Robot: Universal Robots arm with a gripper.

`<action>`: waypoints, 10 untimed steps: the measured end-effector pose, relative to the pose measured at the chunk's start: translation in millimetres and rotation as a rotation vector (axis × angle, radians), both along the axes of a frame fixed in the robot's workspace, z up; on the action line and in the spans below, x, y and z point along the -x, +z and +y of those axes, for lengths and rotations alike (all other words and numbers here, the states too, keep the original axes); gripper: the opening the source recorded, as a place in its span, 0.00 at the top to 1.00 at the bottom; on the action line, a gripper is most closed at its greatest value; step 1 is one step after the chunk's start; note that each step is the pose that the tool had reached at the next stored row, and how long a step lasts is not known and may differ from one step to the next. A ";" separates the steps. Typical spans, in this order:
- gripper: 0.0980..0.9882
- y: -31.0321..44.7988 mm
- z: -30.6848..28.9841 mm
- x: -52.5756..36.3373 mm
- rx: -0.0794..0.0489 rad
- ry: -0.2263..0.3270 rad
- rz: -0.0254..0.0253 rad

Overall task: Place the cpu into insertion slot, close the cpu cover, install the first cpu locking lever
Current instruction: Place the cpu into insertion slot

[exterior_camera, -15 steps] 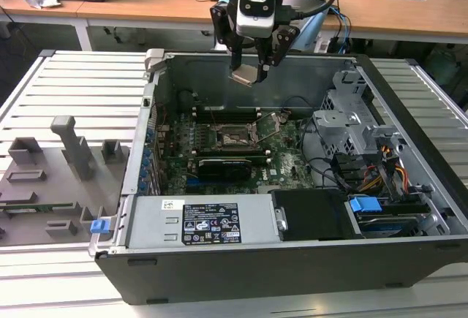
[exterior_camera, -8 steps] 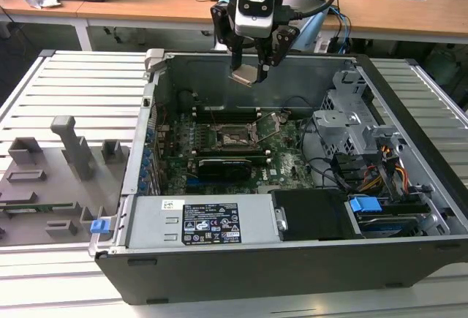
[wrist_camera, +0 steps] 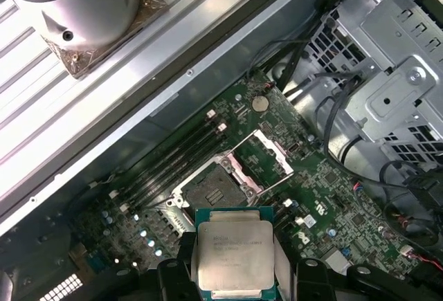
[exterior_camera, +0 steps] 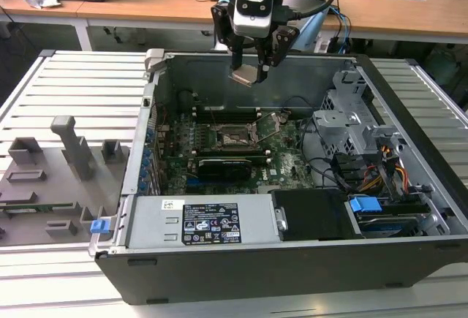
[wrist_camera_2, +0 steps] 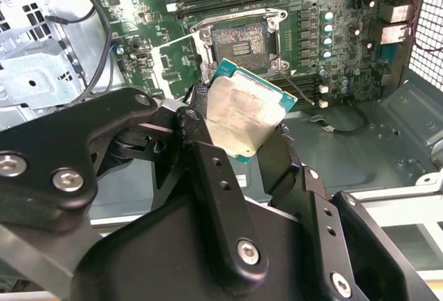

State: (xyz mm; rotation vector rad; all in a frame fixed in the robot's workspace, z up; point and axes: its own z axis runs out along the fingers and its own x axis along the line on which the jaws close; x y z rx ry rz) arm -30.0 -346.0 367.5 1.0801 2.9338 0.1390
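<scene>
Hand [exterior_camera: 247, 69] clamped on the cpu [exterior_camera: 246, 77], chip tilted between the fingers, up over the far side of the open case [exterior_camera: 292, 268]. Insertion slot [exterior_camera: 238, 137] is below and nearer, pin field exposed, well apart from the chip. cpu cover [wrist_camera: 242, 174] flipped up, just beside the slot on the exterior view's right.

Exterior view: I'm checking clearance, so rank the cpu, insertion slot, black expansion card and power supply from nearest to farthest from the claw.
1. cpu: held in the claw, up high.
2. insertion slot: below it, on the motherboard.
3. black expansion card: past the slot, toward the camera.
4. power supply: nearest the camera.
</scene>
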 end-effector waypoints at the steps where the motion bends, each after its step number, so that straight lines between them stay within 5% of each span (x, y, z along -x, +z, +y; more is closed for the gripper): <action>1: 0.52 0.0 0.0 0.0 0.000 -0.002 0.0000; 10: 0.52 0.0 0.0 0.0 0.000 -0.028 0.0000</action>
